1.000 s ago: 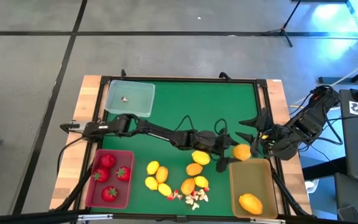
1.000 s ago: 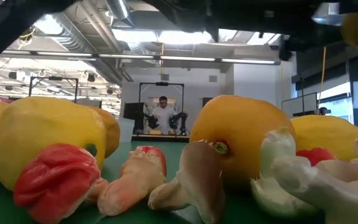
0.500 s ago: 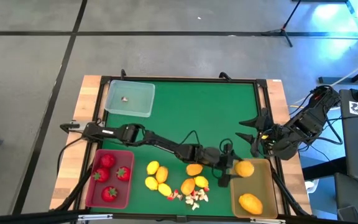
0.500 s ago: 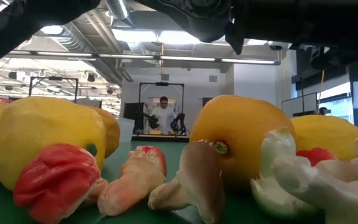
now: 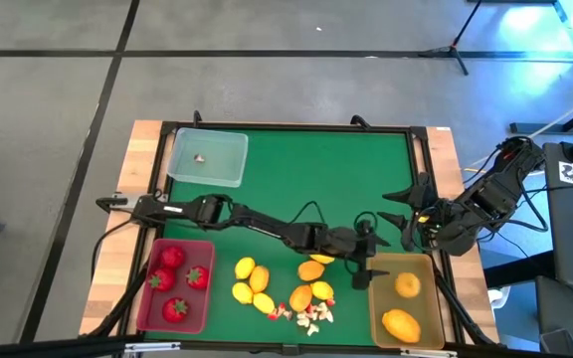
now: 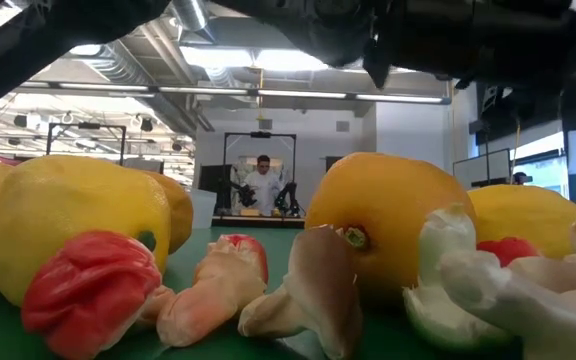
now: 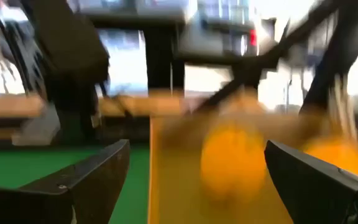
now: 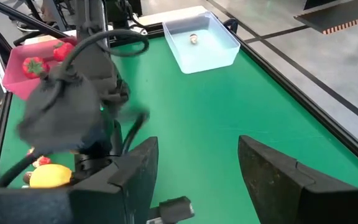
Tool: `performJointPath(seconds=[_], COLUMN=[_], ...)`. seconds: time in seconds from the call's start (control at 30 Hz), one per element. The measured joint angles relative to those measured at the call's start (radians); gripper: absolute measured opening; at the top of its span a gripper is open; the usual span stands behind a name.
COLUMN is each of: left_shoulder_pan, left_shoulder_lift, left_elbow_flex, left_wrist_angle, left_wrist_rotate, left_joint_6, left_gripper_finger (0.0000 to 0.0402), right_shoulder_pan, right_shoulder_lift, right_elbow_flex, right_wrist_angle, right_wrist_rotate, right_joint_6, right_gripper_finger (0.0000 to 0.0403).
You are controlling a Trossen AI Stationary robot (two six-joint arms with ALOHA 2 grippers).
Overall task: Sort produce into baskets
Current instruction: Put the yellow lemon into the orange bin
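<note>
Left pincer (image 5: 366,261) wide open, empty, beside tan basket (image 5: 378,298); no legible writing.

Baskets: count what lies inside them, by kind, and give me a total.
Strawberries, in the red basket: 4
Lemon-like ovals, in the tan basket: 2
Tiny bits, in the clear basket: 1
Total: 7

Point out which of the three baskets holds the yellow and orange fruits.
The tan-yellow basket, nearest the right arm, with two orange-yellow fruits inside. The pinkish-red basket holds strawberries; the clear basket holds only one tiny bit.
</note>
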Motion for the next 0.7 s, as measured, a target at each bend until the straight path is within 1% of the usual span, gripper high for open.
performJointPath(seconds=[0.07, 0.13, 0.23, 0.3, 0.43, 0.5, 0.63, 0.7], left_shoulder_pan=[0.002, 0.004, 0.013, 0.018, 0.022, 0.028, 0.041, 0.046], left_shoulder_lift=[-0.027, -0.089, -0.19, -0.236, -0.28, -0.308, -0.327, -0.322], left_elbow_flex=[0.031, 0.047, 0.056, 0.059, 0.052, 0.051, 0.051, 0.01], left_wrist_angle=[-0.155, -0.333, -0.495, -0.613, -0.888, -0.979, -1.101, -1.107], left_wrist_rotate=[0.022, 0.026, 0.027, 0.027, 0.032, 0.039, 0.049, 0.049], left_joint_6=[0.046, 0.095, 0.146, 0.184, 0.226, 0.234, 0.263, 0.287], left_gripper_finger=[0.037, 0.037, 0.037, 0.037, 0.037, 0.037, 0.037, 0.037], right_shoulder_pan=[0.0, 0.0, 0.0, 0.0, 0.0, 0.0, 0.0, 0.0], right_shoulder_lift=[0.0, 0.0, 0.0, 0.0, 0.001, 0.001, 0.001, 0.001], right_elbow_flex=[0.0, 0.0, 0.0, 0.0, 0.0, 0.0, 0.0, 0.0], right_wrist_angle=[0.0, -0.001, -0.011, -0.018, -0.024, -0.024, -0.024, -0.025], right_wrist_rotate=[-0.001, -0.01, -0.02, -0.029, -0.043, -0.044, -0.053, -0.061], right_joint_6=[0.0, 0.0, 0.0, 0.0, 0.0, -0.001, -0.001, -0.001], right_gripper_finger=[0.0221, 0.0221, 0.0221, 0.0221, 0.0221, 0.0221, 0.0221, 0.0221])
